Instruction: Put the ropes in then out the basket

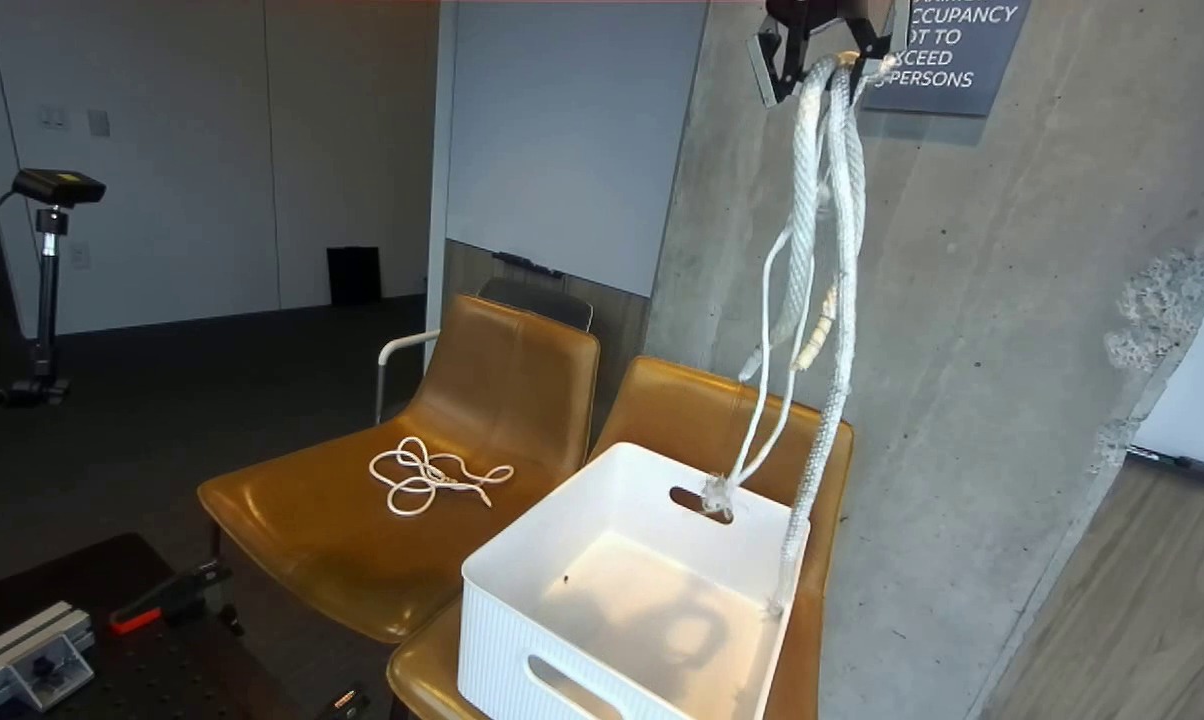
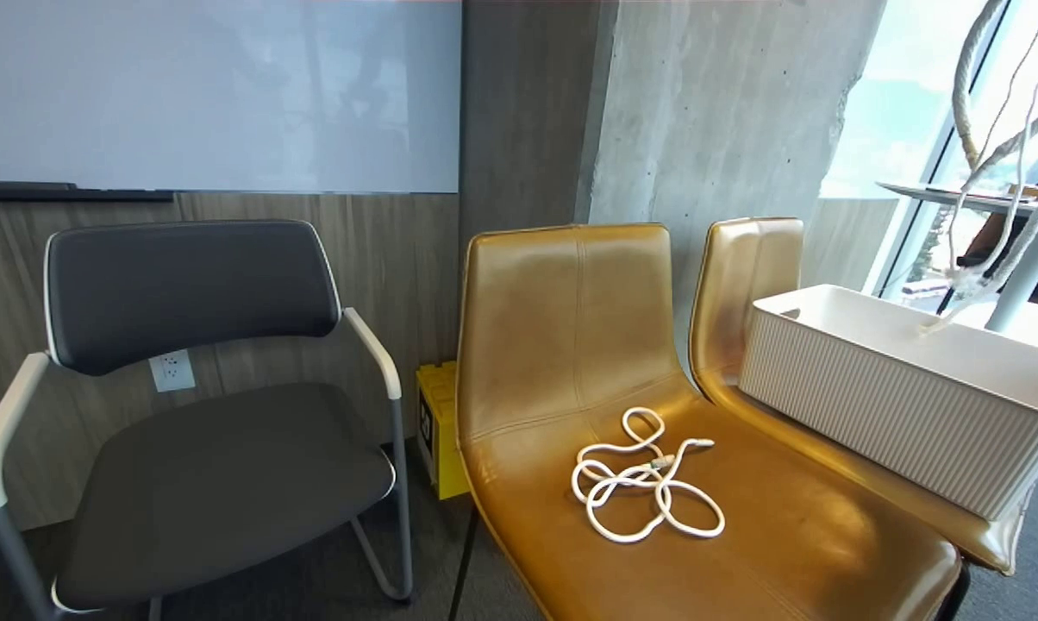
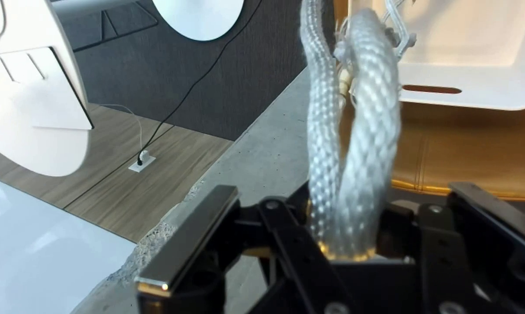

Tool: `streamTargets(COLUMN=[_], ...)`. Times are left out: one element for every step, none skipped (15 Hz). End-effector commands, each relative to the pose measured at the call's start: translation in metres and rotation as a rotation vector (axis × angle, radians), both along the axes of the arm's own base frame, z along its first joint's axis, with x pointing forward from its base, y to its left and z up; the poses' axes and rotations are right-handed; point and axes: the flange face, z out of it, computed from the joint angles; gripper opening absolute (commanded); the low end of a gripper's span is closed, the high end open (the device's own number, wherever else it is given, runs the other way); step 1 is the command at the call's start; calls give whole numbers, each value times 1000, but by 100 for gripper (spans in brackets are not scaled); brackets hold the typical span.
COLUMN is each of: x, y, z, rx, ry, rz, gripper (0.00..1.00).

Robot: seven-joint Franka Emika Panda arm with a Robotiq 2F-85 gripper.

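the white basket (image 2: 881, 423) stands upright on a tan chair (image 1: 667, 410), a small dark speck (image 1: 566, 578) and a soft shadow (image 1: 682, 630) on its floor. above it the gripper (image 1: 830, 72) has its fingers closed on a bunch of white ropes (image 1: 846, 230), which dangle in long loops. the end of one thick strand (image 1: 819, 460) hangs within the basket's mouth; whether it touches the bottom i can't tell. outside the basket, a thinner white rope (image 1: 427, 484) lies in loose loops on the neighbouring chair (image 2: 562, 319).
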Motion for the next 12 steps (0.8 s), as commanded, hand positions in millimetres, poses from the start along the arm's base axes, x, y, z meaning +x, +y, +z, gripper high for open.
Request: streamTargets(x=[14, 15, 16, 15, 11, 7, 4, 1, -1, -3, -3, -5], y=[16, 17, 14, 10, 4, -1, -5, -6, -4, 0, 8, 13], z=[-29, -42, -54, -67, -79, -92, -104, -117, -128, -139, -151, -160], rx=[116, 156, 183, 209, 230, 250, 269, 287, 302, 314, 323, 333], ry=[30, 40, 51, 64, 79, 94, 108, 118, 126, 133, 137, 137], rz=[26, 19, 9, -1, -17, -30, -39, -41, -37, -30, -15, -6], gripper=[0, 0, 0, 0, 0, 0, 0, 0, 0, 0, 0, 0])
